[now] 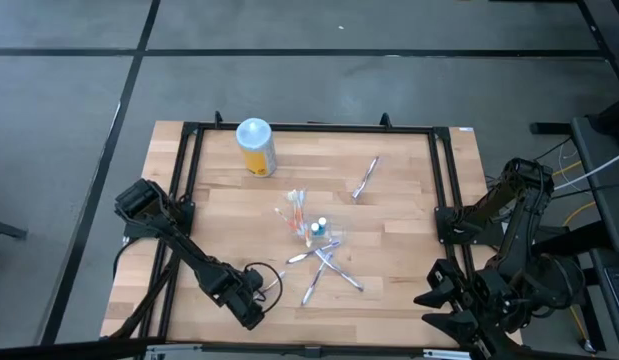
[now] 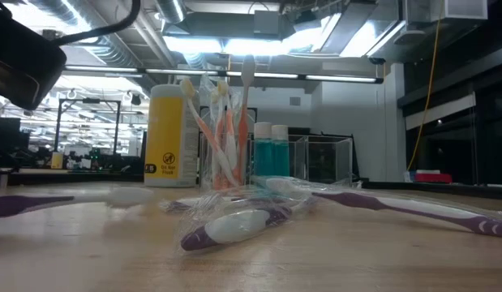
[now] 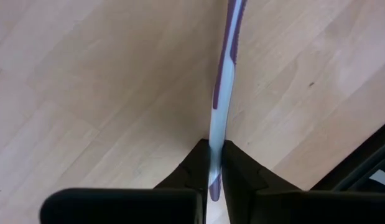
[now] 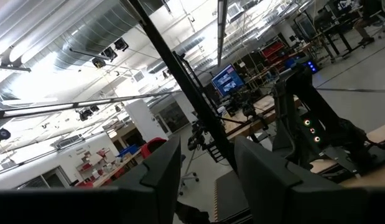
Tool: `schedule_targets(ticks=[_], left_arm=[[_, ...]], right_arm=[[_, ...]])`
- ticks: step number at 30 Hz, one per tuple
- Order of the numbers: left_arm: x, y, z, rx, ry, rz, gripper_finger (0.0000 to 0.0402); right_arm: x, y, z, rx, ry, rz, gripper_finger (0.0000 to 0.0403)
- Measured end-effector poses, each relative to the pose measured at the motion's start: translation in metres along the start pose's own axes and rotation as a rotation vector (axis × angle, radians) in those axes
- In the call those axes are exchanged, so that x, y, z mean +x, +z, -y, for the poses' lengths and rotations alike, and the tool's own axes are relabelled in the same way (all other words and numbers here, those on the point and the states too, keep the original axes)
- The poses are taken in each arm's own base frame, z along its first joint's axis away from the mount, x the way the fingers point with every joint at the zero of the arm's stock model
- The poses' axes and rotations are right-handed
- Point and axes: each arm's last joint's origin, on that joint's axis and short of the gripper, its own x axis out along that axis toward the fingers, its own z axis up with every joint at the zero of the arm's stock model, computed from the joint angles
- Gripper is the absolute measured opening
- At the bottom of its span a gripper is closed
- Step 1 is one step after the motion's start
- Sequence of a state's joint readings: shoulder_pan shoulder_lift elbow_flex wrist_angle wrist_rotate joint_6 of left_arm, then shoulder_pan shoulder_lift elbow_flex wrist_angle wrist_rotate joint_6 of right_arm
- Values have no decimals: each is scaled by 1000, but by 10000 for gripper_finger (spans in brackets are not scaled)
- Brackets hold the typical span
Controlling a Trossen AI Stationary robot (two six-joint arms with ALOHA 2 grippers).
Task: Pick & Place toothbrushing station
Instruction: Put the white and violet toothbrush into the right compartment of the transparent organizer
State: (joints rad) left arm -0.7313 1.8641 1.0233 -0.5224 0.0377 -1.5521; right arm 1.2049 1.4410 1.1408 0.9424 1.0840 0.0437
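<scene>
Nearest the low camera, we see a wrapped purple-and-white toothbrush (image 2: pixel 234 225) lying flat on the wooden table (image 1: pixel 409 250), its clear wrapper crinkled around it. Just behind it stands a clear cup (image 2: pixel 225 150) holding several upright orange-and-white brushes (image 2: pixel 230 122), and beside that a yellow bottle (image 2: pixel 171 134) with a pale cap. Two small teal bottles (image 2: pixel 271 154) sit next to the cup, with a clear box (image 2: pixel 323 158) farther back.

From above, we find the left gripper (image 1: pixel 257 285) low at the table's near edge, its two dark fingers (image 3: pixel 242 171) clamped on the handle of a purple-and-white brush (image 3: pixel 222 93), whose free end points out over the bare wood. Toward the middle of the table, loose brushes (image 1: pixel 324 265) lie crossed over one another, close to the cup (image 1: pixel 294 213). One more brush (image 1: pixel 365 177) lies alone, well apart from them toward the far right. At the far edge, the yellow bottle (image 1: pixel 256 148) stands well apart from the pile.

At the table's right side, we see the right arm folded back, its gripper (image 1: pixel 439 305) held high over the near right corner. Its wrist camera looks up at the ceiling and the workshop, and its fingers (image 4: pixel 161 171) stand apart with nothing between them.
</scene>
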Motion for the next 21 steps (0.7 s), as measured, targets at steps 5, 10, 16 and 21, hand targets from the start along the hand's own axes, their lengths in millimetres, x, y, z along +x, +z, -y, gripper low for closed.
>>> schedule_targets(ticks=[5,10,16,21], left_arm=[[0,8,-1,-48,6,14,18],[-3,12,0,-63,-9,71,18],[-20,9,-3,-73,-51,311,16],[-48,-6,8,-120,-267,511,16]], right_arm=[[0,0,0,-1,3,-1,155],[0,0,-1,-4,26,-3,155],[0,-1,-1,-5,30,-4,155],[2,-4,0,4,23,-19,155]])
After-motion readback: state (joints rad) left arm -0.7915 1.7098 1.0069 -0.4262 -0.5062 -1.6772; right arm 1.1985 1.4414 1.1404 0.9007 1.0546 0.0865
